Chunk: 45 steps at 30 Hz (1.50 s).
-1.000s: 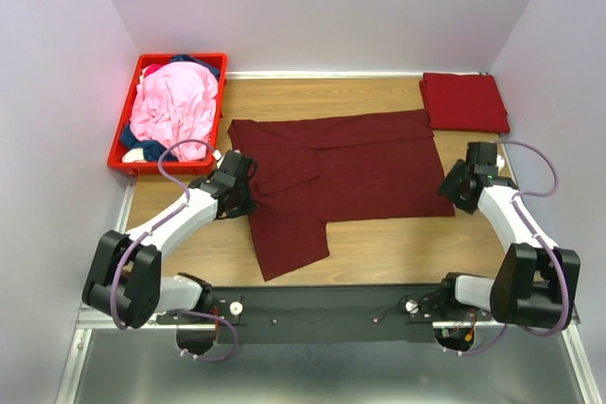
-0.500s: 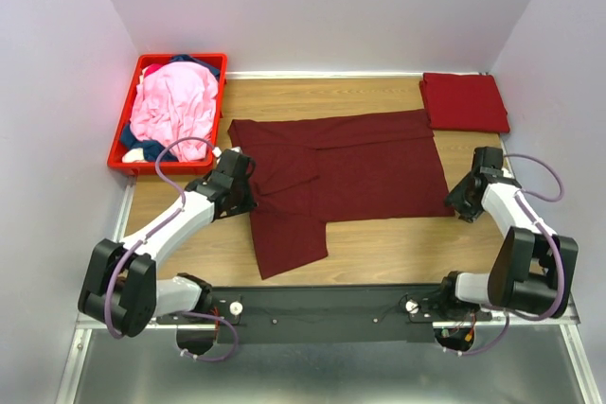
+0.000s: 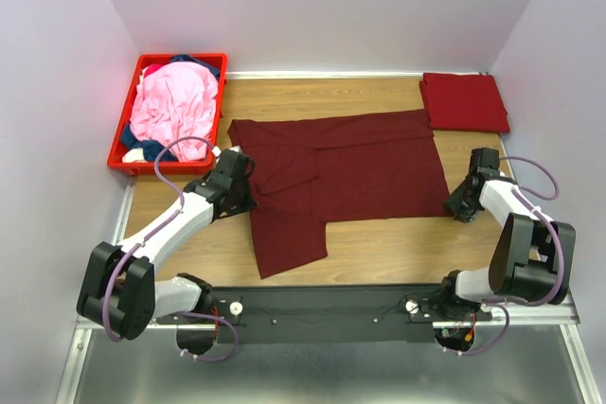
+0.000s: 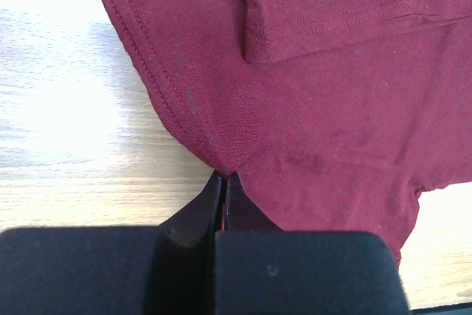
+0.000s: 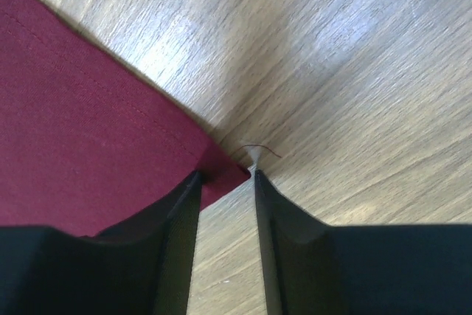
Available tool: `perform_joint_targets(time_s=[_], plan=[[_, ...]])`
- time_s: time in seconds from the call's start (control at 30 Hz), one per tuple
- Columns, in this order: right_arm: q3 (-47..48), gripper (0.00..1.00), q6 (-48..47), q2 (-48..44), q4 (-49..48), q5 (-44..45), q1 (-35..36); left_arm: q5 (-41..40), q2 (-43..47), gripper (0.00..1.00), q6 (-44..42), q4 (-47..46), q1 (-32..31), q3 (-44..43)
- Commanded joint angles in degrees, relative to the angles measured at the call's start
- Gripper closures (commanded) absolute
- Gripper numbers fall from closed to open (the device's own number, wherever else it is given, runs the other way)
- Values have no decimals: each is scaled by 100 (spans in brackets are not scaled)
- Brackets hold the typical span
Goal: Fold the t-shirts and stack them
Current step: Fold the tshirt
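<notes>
Work on the wooden table; treat its smooth grain as low in friction, so expect cloth to slide when pulled. Find the open maroon t-shirt at table centre, lying flat, one sleeve folded in over the body and a flap extending toward 6 o'clock. Handle as soft matte knit with stitched edges. Leave the red crate at 10 o'clock alone: rigid plastic, heaped with a crumpled pink t-shirt over navy cloth. Take the folded maroon t-shirt at 2 o'clock, a flat rectangle, as the likely stack base.

Check the left gripper at 9 o'clock of the open shirt: jaws fully closed, pinching a small pucker of the curved hem. Check the right gripper at 3 o'clock: jaws partly apart, straddling the near right corner, not clamped on it.

Seat that corner deep between the jaws before closing; avoid a shallow bite at the tip, likely to slip. Once both ends are held, lift level and together, with the cloth just taut, to carry the fold over without dragging or bunching.
</notes>
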<state>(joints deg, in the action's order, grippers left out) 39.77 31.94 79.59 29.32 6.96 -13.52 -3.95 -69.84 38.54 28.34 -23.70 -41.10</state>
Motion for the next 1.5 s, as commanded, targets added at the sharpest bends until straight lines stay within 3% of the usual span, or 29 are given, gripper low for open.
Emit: perform_joint_targets(time_s=[0.0,0.17,0.2,0.27,0.63,0.83,1.13,1.47], plan=[[-241,62,75,74,-120,-55,-46,87,181,100,-23,-56,-29,14],[-277,84,84,-75,-102,24,-46,78,182,100,-40,75,-20,-64],[-285,94,110,-223,-76,33,-46,78,190,100,-40,119,-29,-82],[-285,99,119,-408,-6,42,-46,69,278,100,-31,242,-29,-108],[232,99,128,-1060,355,-265,-46,17,806,100,-31,585,-20,-91],[1006,99,119,-287,188,-564,-46,-414,200,100,-417,586,146,-618],[1911,99,172,793,-154,-661,-46,-203,-503,100,-989,164,849,-1207],[2772,99,242,1672,-462,-1162,-46,-71,-1460,100,-1402,-30,1131,-1717]])
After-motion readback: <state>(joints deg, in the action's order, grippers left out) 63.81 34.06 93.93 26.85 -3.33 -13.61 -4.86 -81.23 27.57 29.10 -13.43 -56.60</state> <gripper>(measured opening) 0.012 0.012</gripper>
